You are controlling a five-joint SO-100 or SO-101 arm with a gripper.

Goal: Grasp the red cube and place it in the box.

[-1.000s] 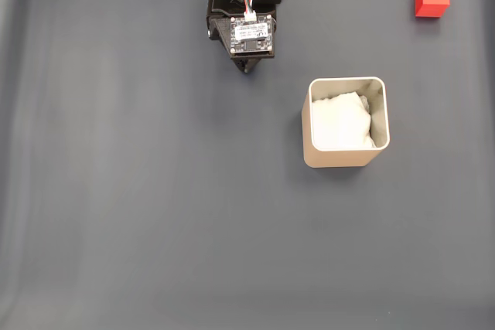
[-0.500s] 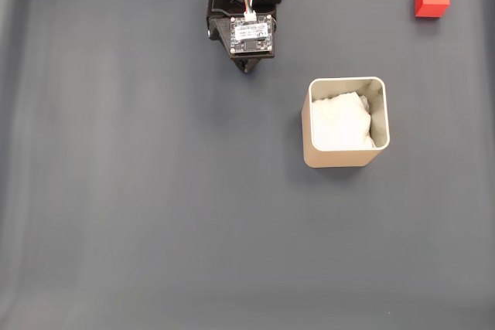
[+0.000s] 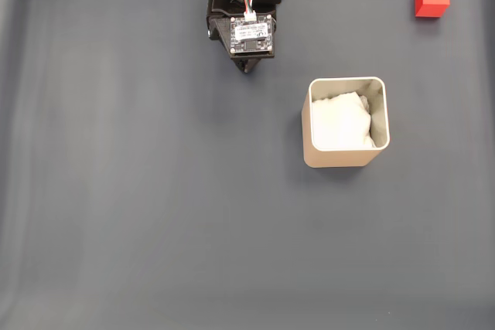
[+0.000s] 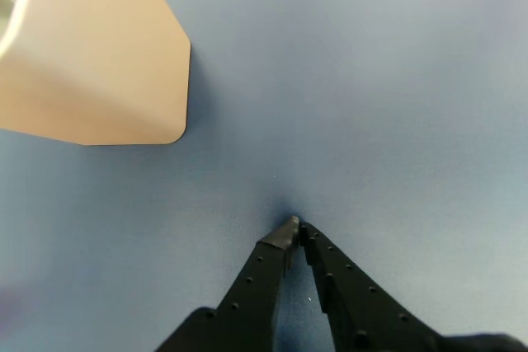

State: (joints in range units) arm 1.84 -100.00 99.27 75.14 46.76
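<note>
Box (image 4: 99,55) cut off, wrist view.

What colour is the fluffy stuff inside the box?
White padding, seen best in the fixed view, inside the beige box.

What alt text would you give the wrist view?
A closed black gripper points up from the bottom edge over a bare blue-grey table, holding nothing. The beige box sits at upper left, apart from the gripper.
</note>
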